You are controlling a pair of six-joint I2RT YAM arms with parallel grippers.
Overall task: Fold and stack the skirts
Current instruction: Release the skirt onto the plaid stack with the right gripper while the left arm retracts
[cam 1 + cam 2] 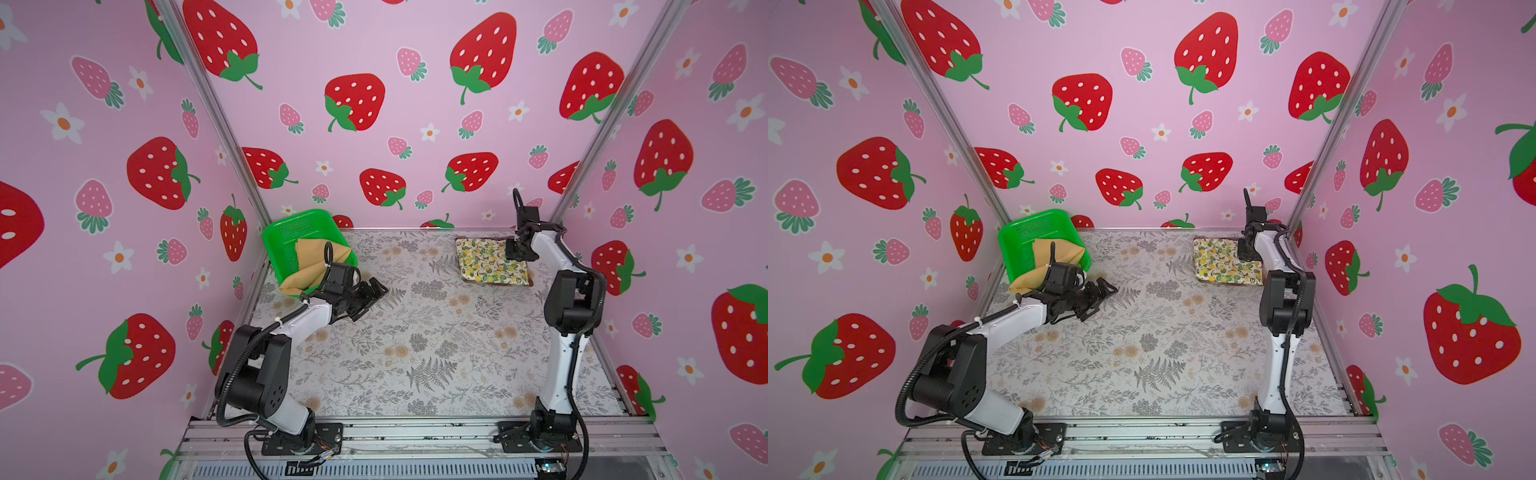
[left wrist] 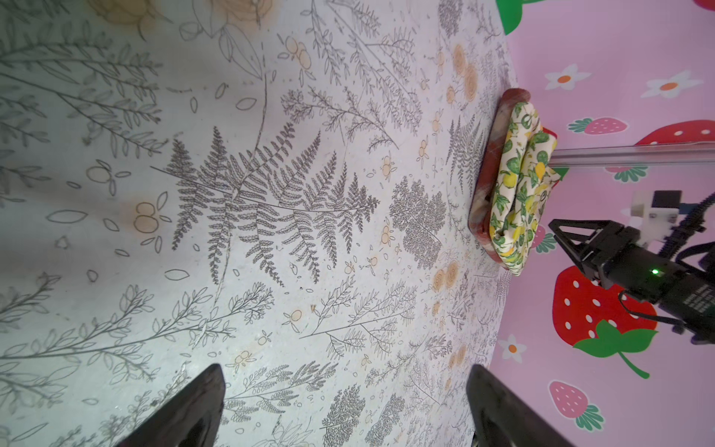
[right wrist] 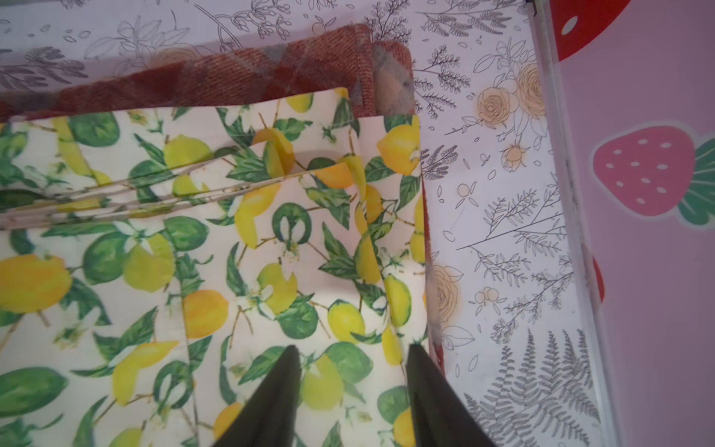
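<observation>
Lemon skirt (image 1: 486, 262) lies folded atop plaid skirt (image 3: 251, 73). Mustard skirt (image 1: 307, 270), draped from the green basket (image 1: 291, 218), is not yet folded. My right gripper (image 3: 354, 348) and left gripper (image 2: 344, 371) both stand apart, empty.

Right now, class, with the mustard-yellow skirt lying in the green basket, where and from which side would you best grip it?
Grip the mustard-yellow skirt by the fold spilling over the green basket's front rim. Probably come in low over the table with the open left gripper: that overhanging edge is free.
</observation>
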